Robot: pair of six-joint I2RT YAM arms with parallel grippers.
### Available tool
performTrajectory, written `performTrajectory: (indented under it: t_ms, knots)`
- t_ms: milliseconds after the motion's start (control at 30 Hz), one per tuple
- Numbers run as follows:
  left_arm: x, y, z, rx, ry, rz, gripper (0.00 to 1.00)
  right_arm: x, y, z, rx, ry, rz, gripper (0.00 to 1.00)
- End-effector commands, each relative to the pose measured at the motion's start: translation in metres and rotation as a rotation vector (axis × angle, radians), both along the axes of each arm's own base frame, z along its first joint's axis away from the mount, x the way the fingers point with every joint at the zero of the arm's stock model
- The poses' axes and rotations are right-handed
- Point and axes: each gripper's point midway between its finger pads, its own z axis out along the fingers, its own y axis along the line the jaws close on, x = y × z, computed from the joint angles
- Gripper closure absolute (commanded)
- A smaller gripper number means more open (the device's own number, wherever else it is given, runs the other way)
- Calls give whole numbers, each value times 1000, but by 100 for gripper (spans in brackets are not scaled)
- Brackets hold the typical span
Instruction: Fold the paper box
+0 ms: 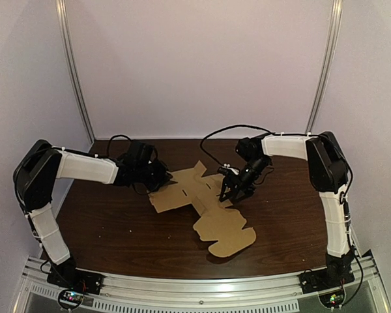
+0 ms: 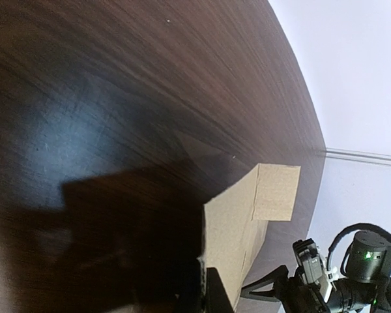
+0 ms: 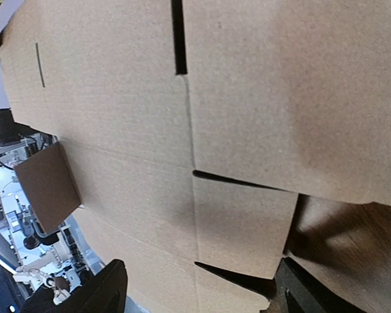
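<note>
Top view: flat paper box (image 1: pixel 225 228) lies centre frame on the table (image 1: pixel 111 228). The left gripper (image 1: pixel 158 179) is at its left edge and the right gripper (image 1: pixel 233 192) over its middle. Left wrist: a flap rises at lower centre — can't tell the grip. Right wrist: fingers (image 3: pixel 107 290) are spread wide over the cardboard, clamping nothing.

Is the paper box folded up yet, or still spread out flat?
Mostly spread flat: the paper box lies open on the table in the top view, no walls formed. Only its left edge is lifted.
</note>
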Motion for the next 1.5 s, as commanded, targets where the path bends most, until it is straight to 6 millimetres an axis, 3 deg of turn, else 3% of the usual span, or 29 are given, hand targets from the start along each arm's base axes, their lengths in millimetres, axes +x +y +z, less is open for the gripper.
performTrajectory:
  t_ms: [0, 300, 467, 833, 1000, 1333, 1467]
  knots:
    - [4, 3, 12, -33, -35, 18, 100, -3, 18, 11, 150, 95, -9, 21]
    - [2, 8, 3, -1, -27, 29, 100, -2, 22, 22, 188, 102, -28, 28]
    - [0, 10, -3, 64, -1, -1, 100, 1, 26, 40, 226, 92, -58, 32]
    - [-4, -1, -14, 72, 37, -26, 100, 4, 29, 44, 159, 11, -53, 53]
    - [-8, -2, -18, 89, 57, -40, 96, 0, 29, 33, 77, -26, -30, 64]
    - [-17, 8, -14, 169, 62, -77, 75, -1, 31, 19, 71, 13, -15, 87]
    - [-24, 25, 5, 278, 8, -101, 69, -1, 35, 15, 91, 42, -11, 90]
